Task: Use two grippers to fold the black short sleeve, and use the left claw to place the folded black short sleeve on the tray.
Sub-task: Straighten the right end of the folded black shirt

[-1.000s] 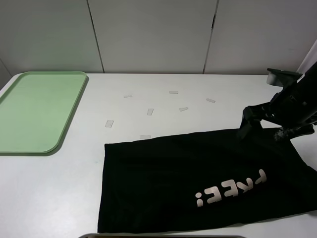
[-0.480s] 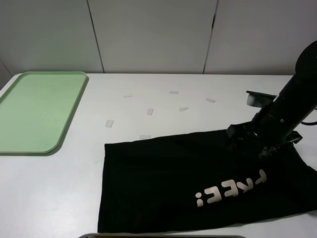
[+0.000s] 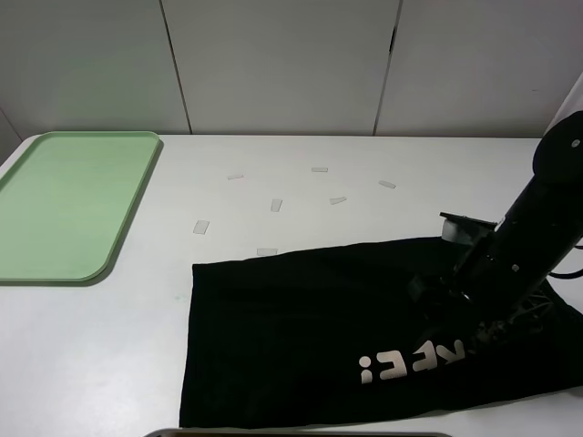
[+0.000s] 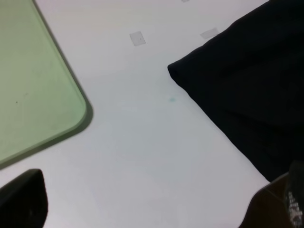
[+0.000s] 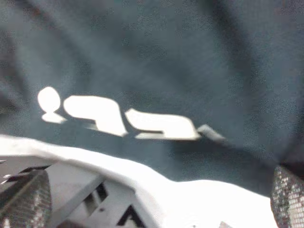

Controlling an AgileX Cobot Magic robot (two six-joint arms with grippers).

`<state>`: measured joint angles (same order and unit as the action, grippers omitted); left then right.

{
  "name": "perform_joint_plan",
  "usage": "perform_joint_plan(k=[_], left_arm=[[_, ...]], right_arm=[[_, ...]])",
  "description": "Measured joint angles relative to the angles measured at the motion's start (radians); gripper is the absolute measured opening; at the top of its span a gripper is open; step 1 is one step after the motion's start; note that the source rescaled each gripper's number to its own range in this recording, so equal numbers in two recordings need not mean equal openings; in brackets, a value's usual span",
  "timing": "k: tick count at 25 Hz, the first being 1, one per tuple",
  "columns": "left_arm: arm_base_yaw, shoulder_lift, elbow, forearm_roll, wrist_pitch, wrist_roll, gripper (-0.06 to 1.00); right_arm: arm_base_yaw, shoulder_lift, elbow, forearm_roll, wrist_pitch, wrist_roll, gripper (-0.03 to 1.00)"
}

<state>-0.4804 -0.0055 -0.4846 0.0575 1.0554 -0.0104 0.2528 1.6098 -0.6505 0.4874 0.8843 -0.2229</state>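
Here the black short sleeve (image 3: 301,328) is lying flat on the near right of the white table (image 3: 91,346), its white letters (image 3: 410,357) showing. The right gripper (image 3: 453,314) is hanging over its right part, jaws spread, gripping nothing. The left gripper (image 4: 152,199) is hanging released above bare table, between the shirt and the pale green tray (image 3: 55,218) at far left.

Lab test bench: white table (image 3: 91,346) with tape markers (image 3: 276,205), plain panelled wall (image 3: 273,64).

Black short sleeve (image 3: 301,337) flat on desk (image 3: 137,346), white letters up; pale green tray (image 3: 64,205) well apart, far left.
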Motion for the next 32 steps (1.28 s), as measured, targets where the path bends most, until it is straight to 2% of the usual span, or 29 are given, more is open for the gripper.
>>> perform_joint_plan(k=[3, 6, 8, 14, 21, 25, 28, 32], left_arm=[[0.000, 0.000, 0.000, 0.000, 0.000, 0.000, 1.00], [0.000, 0.000, 0.000, 0.000, 0.000, 0.000, 1.00], [0.000, 0.000, 0.000, 0.000, 0.000, 0.000, 1.00], [0.000, 0.000, 0.000, 0.000, 0.000, 0.000, 1.00], [0.000, 0.000, 0.000, 0.000, 0.000, 0.000, 1.00], [0.000, 0.000, 0.000, 0.000, 0.000, 0.000, 1.00], [0.000, 0.000, 0.000, 0.000, 0.000, 0.000, 1.00], [0.000, 0.000, 0.000, 0.000, 0.000, 0.000, 1.00]], right_arm=[[0.006, -0.045, 0.001, 0.062, 0.033, 0.000, 1.00], [0.009, -0.083, 0.001, 0.074, 0.039, 0.000, 1.00], [0.009, -0.106, 0.001, 0.054, 0.029, 0.000, 1.00], [-0.012, -0.162, -0.047, -0.099, -0.006, 0.017, 1.00], [-0.207, -0.164, -0.191, -0.216, 0.025, 0.046, 1.00], [-0.357, -0.164, -0.227, -0.230, 0.038, 0.047, 1.00], [-0.467, -0.164, -0.231, -0.189, 0.037, 0.038, 1.00], [-0.587, -0.164, -0.231, -0.076, 0.070, -0.083, 1.00]])
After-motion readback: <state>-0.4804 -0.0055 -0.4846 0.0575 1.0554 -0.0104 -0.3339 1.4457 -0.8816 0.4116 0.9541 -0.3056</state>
